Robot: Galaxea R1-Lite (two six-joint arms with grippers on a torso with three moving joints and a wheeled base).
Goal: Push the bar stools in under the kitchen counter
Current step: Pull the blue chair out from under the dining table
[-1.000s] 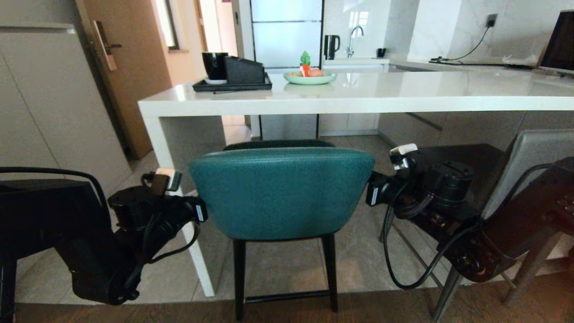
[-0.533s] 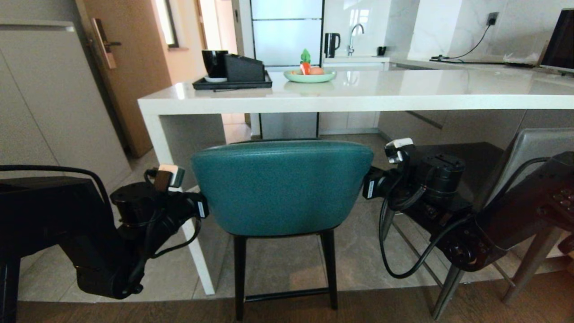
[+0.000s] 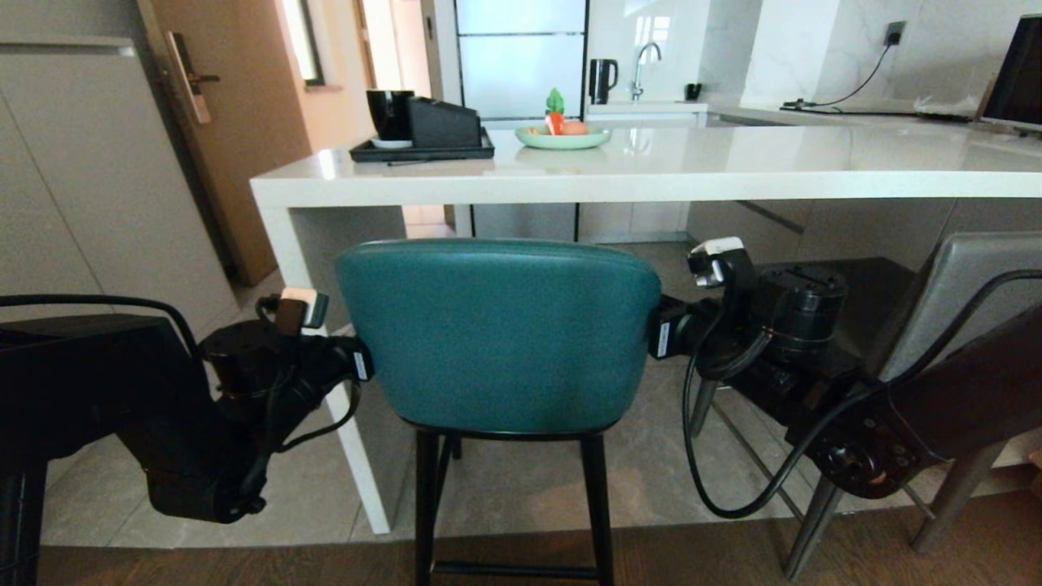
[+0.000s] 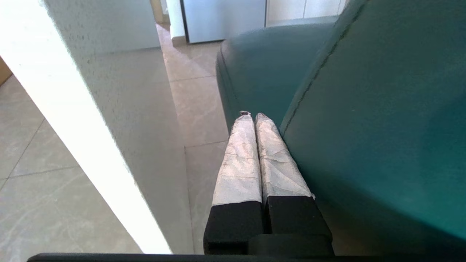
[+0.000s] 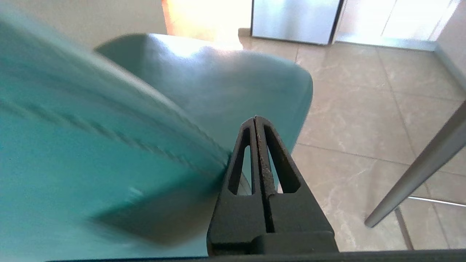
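Tools first: our left tool (image 4: 251, 116) has its wrapped fingers pressed together, holding nothing, lying against the teal stool's (image 3: 496, 334) back at its nine o'clock edge. That stool has a curved teal leather back and thin black legs, and stands before the white table (image 3: 651, 175). On the table we see a black tray (image 3: 423, 152) carrying a cup, then a green plate (image 3: 562, 140) with fruit. Our right tool (image 5: 256, 120), closed and empty, touches the stool's three o'clock edge. The grey stool (image 3: 961, 285) stands at far right.
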